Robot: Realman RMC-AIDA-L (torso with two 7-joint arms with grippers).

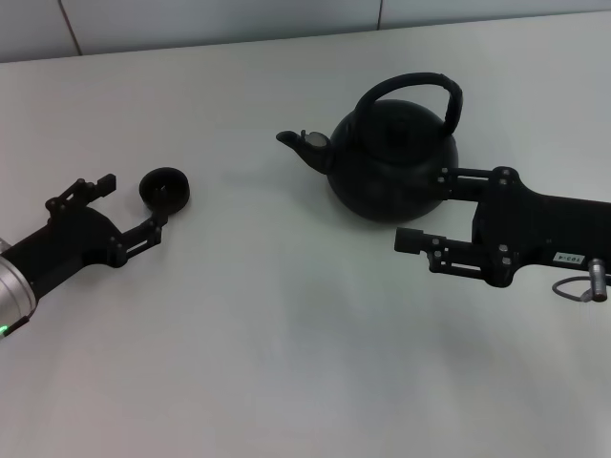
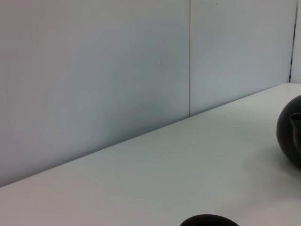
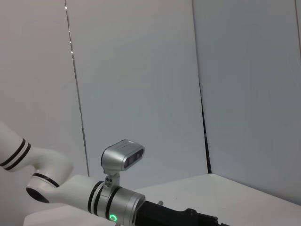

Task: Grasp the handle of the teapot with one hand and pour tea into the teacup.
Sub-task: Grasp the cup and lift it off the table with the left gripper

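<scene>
The matte-black teapot (image 1: 391, 157) stands upright on the white table (image 1: 286, 343) at the right of centre, its spout (image 1: 298, 143) pointing left and its arched handle (image 1: 425, 91) upright over the lid. The small black teacup (image 1: 164, 187) stands to the left. My left gripper (image 1: 130, 202) is open, with the cup just beyond its fingertips, close to the nearer finger. My right gripper (image 1: 425, 208) is open, high at the teapot's right side, its far finger clear of the pot's body. No tea shows. The left wrist view shows the cup's rim (image 2: 209, 220) and part of the teapot (image 2: 290, 136).
Grey wall panels (image 1: 191, 19) run along the table's far edge. The right wrist view shows the left arm's silver wrist camera (image 3: 122, 157) and white links against the wall.
</scene>
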